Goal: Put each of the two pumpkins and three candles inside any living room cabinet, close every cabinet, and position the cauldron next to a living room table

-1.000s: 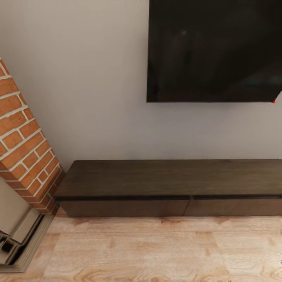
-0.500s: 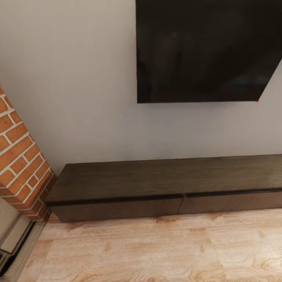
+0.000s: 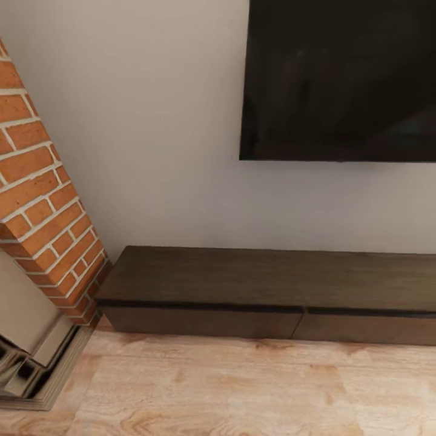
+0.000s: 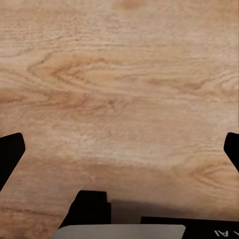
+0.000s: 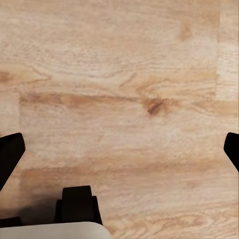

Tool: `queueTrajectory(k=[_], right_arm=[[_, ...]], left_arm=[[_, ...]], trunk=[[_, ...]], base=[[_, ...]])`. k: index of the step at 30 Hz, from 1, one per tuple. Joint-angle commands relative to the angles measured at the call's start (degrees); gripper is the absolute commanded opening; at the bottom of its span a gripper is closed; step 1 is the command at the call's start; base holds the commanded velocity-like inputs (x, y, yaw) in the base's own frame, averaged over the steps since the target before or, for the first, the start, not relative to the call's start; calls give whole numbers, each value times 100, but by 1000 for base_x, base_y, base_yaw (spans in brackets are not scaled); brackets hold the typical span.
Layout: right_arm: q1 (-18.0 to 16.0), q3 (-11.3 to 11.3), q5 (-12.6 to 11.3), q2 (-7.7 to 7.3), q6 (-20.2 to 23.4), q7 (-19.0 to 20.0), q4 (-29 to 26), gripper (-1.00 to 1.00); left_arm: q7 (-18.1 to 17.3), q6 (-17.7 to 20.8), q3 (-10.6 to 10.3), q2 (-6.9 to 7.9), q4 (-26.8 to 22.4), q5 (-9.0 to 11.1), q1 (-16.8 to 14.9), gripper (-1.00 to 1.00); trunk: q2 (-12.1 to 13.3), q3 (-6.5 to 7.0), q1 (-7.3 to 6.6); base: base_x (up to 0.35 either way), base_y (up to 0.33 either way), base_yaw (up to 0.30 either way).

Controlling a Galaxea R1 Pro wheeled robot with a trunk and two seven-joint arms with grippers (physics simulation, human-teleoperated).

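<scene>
Head view: cabinet (image 3: 266, 290) sits low along the back wall (image 3: 163, 121), long dark-brown unit running off the right edge of frame. Two flat front panels visible, seam between them right of centre, both flush w/ the front, so they read as closed. Thin dark gap runs under the top. Top is bare wood. Black TV screen (image 3: 339, 79) mounted on the wall above the cabinet's right part, well apart from it. Brick fireplace column (image 3: 42, 200) on the left, leaning in frame, its base just beside the cabinet's left end; can't tell if they touch. Beige stepped hearth trim (image 3: 30, 357) below the brick at lower left. Light wood floor (image 3: 218, 387) in front of the cabinet.

Left wrist view: left tool (image 4: 119, 149) pointing down at the wood floor, grain and a plank seam visible. Black fingertips (image 4: 10, 154) at the two side edges of frame, wide apart, nothing between them: tool released, empty. Dark part of the robot's body and a pale grey panel at the frame edge near the camera, w/ a shadow on the floor beside them.

Right wrist view: right tool (image 5: 119, 149) same pose over the floor, knot in the plank ahead. Black fingertips (image 5: 10, 154) at both side edges, spread wide, nothing gripped: released, empty. Dark block and pale grey panel at the near edge.
</scene>
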Motion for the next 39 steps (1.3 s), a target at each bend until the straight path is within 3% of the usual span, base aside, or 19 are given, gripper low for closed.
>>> queueTrajectory(k=[1, 20, 39], right_arm=[[0, 2, 0, 2, -1, 0, 0, 100], [0, 0, -8, 6, 6, 0, 8, 100], [4, 1, 12, -2, -11, 9, 35, 100]], left_arm=[[0, -1, 0, 0, 2, 1, -2, 100], [0, -2, 0, -7, -1, 1, -4, 100], [0, -2, 0, 0, 5, 9, -2, 100]], trunk=[[0, 0, 0], [0, 0, 0], [0, 0, 0]], base=[[0, 0, 292], [0, -2, 292], [208, -212, 186]])
